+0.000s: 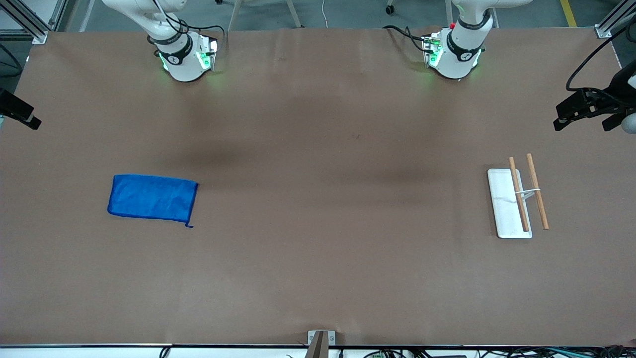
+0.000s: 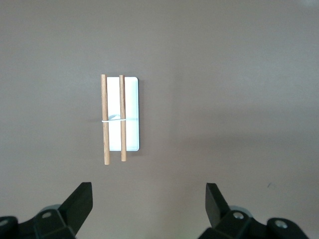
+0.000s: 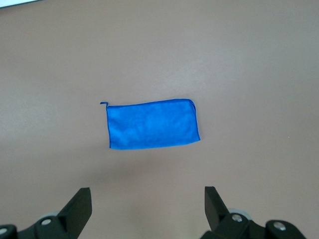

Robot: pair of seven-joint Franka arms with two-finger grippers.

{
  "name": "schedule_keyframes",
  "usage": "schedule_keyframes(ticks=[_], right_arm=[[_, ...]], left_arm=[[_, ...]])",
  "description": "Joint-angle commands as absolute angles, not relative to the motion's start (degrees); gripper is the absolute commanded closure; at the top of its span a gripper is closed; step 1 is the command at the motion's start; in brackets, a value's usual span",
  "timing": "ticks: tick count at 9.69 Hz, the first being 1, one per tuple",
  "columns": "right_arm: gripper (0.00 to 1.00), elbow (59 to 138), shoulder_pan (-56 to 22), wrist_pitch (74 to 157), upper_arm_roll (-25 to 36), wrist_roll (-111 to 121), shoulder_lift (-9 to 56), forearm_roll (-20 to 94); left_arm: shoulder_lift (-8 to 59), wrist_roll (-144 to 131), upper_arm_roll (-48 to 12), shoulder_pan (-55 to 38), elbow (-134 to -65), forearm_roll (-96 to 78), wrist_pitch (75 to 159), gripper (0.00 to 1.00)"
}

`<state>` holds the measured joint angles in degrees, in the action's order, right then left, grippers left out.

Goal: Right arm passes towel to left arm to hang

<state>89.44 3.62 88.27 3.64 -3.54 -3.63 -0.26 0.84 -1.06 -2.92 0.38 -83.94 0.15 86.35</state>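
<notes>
The blue towel (image 1: 151, 197) lies flat on the brown table toward the right arm's end, and shows in the right wrist view (image 3: 152, 124) too. My right gripper (image 3: 148, 194) is open and empty, high above the table, with the towel apart from its fingers. A white tray (image 1: 505, 209) with two wooden rods (image 1: 537, 191) held over it stands toward the left arm's end. My left gripper (image 2: 148, 191) is open and empty, high above the table near that tray (image 2: 131, 99). Both grippers show in the front view, and the arms' bases.
My black left gripper (image 1: 586, 107) juts in at the left arm's end of the table, and my right one (image 1: 17, 112) at the right arm's end. A small bracket (image 1: 320, 342) sits at the table's edge nearest the front camera.
</notes>
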Motion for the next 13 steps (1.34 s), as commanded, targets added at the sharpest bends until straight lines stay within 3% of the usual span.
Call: schedule_keyframes(ticks=[1, 6, 10, 13], right_arm=[[0.0, 88.94, 3.95, 87.54, 3.6, -3.43, -3.34, -0.18], [0.0, 91.82, 3.95, 89.29, 3.6, -3.25, -2.99, -0.18], [0.0, 106.32, 3.52, 104.99, 3.52, -1.67, 1.83, 0.0], [0.0, 120.37, 2.82, 125.0, 3.34, 0.07, 7.01, 0.26]], left_arm=[[1.41, -1.49, -3.16, 0.35, -85.17, 0.09, 86.13, 0.0], [1.58, -1.49, -3.16, 0.17, -85.08, -0.35, 86.04, 0.0], [1.67, -1.49, -3.16, 0.18, -85.08, -0.35, 86.04, 0.0], [1.76, -1.49, -3.16, 0.26, -85.25, -0.35, 86.04, 0.0]])
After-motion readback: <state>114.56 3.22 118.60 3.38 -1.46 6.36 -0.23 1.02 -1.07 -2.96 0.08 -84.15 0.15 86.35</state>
